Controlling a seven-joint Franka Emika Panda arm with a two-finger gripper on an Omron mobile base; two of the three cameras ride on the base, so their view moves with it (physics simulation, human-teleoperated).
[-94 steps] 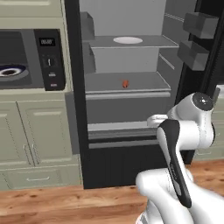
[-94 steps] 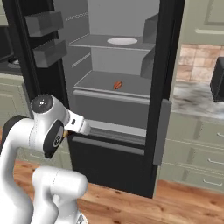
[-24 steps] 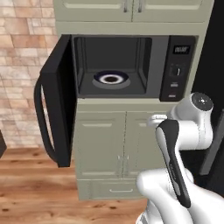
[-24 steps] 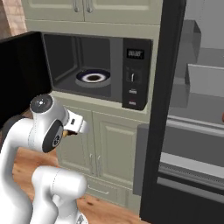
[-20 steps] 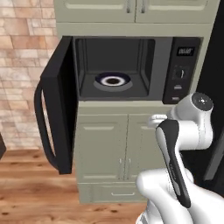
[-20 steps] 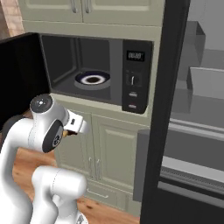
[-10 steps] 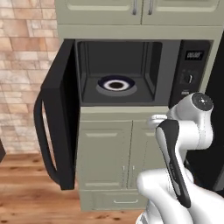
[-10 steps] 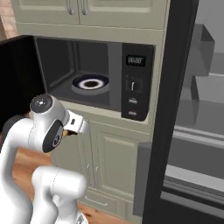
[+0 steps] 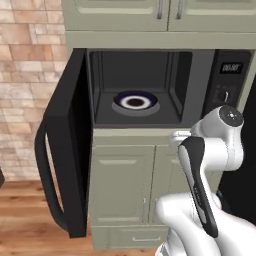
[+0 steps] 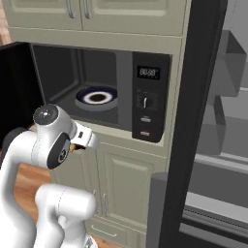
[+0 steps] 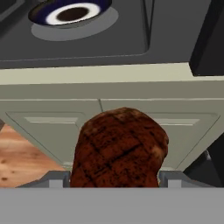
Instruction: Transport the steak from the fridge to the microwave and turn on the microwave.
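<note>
Steak (image 11: 119,148), a rounded brown lump scored with dark grill lines, sits clamped in the claw (image 11: 116,178); its lower edge is cut off. Beyond, the microwave (image 9: 150,90) gapes, its glossy black door swung wide.

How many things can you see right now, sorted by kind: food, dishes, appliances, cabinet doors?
Food: 1, the steak held in the gripper.
Dishes: 1, the plate inside the microwave.
Appliances: 2, the microwave with its door open, and the fridge.
Cabinet doors: 4, the upper cabinet doors and the lower cabinet doors.
Total: 8.
</note>
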